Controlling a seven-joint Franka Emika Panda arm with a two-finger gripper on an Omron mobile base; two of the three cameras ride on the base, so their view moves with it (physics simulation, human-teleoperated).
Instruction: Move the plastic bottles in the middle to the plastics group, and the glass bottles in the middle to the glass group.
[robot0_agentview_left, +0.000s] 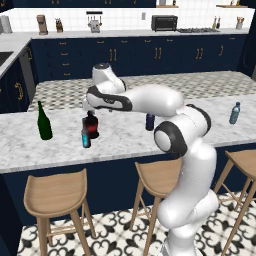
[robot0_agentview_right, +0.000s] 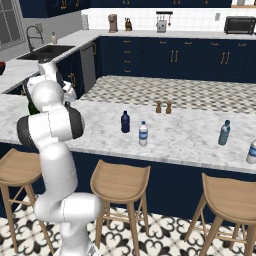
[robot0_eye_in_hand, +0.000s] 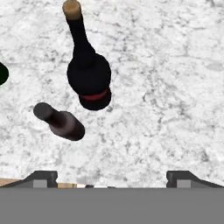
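My gripper (robot0_agentview_left: 90, 112) hangs open over the left part of the marble counter (robot0_agentview_left: 125, 142), fingertips (robot0_eye_in_hand: 41, 178) wide apart with nothing between them. Just below it the small cyan-bottomed glass bottle (robot0_agentview_left: 86, 138) (robot0_eye_in_hand: 61, 123) stands free beside the bulbous red-labelled bottle (robot0_agentview_left: 91, 125) (robot0_eye_in_hand: 89, 78). The green wine bottle (robot0_agentview_left: 44, 121) is further left. In the counter's middle stand the stubby navy bottle (robot0_agentview_right: 125, 122) (robot0_agentview_left: 149, 121) and the whitish-clear bottle with a blue band (robot0_agentview_right: 143, 133). The slim pale blue-grey bottle (robot0_agentview_right: 224, 132) (robot0_agentview_left: 234, 113) stands far right.
Wooden stools (robot0_agentview_left: 55, 195) line the counter's near side. Two small shakers (robot0_agentview_right: 163, 107) sit at the counter's back edge. Another pale bottle (robot0_agentview_right: 251, 152) shows at the right border. A sink (robot0_agentview_right: 47, 51) lies on the rear left counter.
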